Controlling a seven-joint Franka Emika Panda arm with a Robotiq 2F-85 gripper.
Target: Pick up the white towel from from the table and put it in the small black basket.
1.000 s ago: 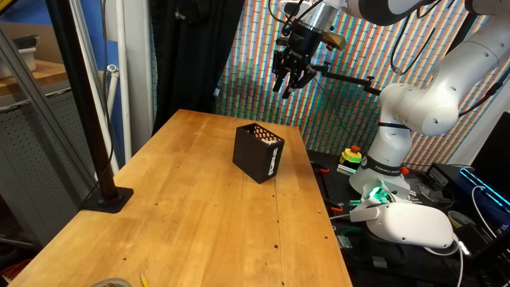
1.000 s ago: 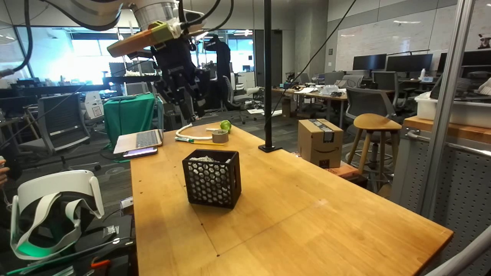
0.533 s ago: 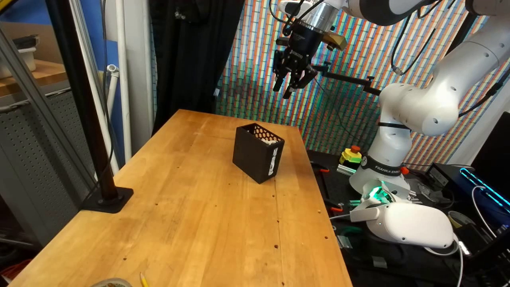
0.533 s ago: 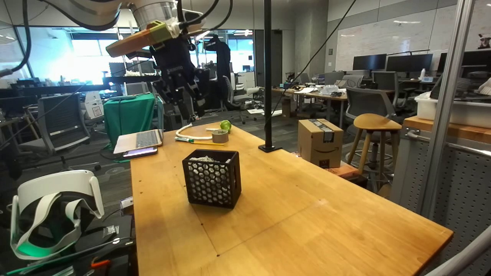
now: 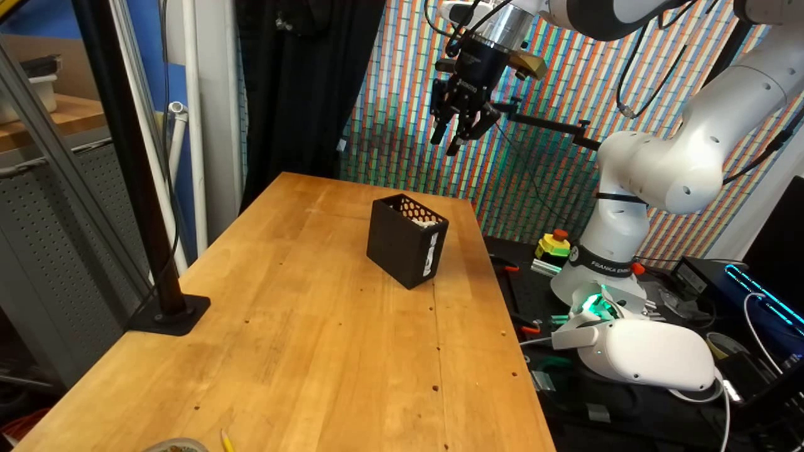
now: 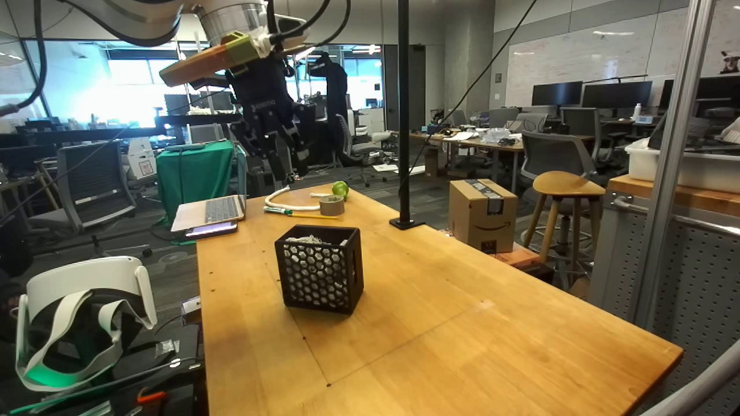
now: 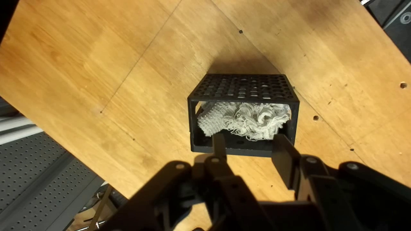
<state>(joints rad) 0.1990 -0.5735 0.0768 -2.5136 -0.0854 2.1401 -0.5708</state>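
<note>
Jaws of the Robotiq gripper (image 7: 250,141) stand partway apart with only air between them; it hangs tilted, high over the wooden worktop (image 5: 301,351). Below and well apart from it, the small black basket (image 5: 396,248) stands upright, in an exterior view near the worktop's far right corner. The white towel (image 7: 257,120) lies crumpled inside the basket; in the wrist view its close weave shows at the left and loose, stringy threads at the right. Towards the worktop's opposite short edge lie a roll of tape (image 6: 332,207), a yellow pencil (image 6: 315,216) just beside it, a curved white rope (image 6: 283,205) and a round green object (image 6: 340,189). A laptop (image 6: 222,209) sits near the robot-side long edge. At the other long edge stands a black pole (image 6: 403,115). Past the robot-side edge are a yellow emergency stop (image 5: 553,245) and a white VR headset (image 5: 653,355).
</note>
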